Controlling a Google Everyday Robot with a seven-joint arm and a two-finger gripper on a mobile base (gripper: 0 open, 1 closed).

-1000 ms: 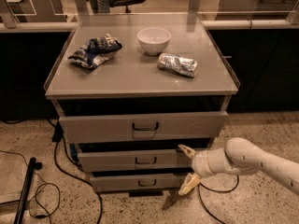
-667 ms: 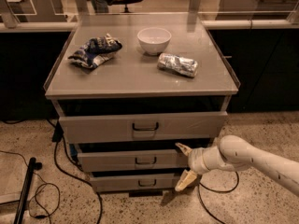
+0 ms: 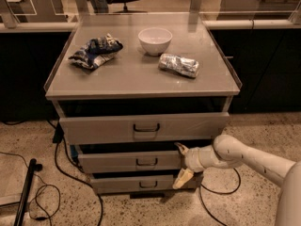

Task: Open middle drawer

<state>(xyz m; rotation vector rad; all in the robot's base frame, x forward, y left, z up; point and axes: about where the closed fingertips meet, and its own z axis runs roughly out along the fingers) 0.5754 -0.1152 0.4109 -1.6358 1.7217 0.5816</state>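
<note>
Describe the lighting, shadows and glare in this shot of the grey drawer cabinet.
Camera view: warm, dim light; a soft sheen on the grey cabinet top near the white round bowl; deep shadow in the gap above the wide, shallow grey middle drawer; the cream two-finger gripper, at that drawer's right end, is unevenly lit.

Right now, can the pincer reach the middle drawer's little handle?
Probably yes: the pincer sits open at the right end of the middle drawer, level with its handle, with nothing between them.
</note>
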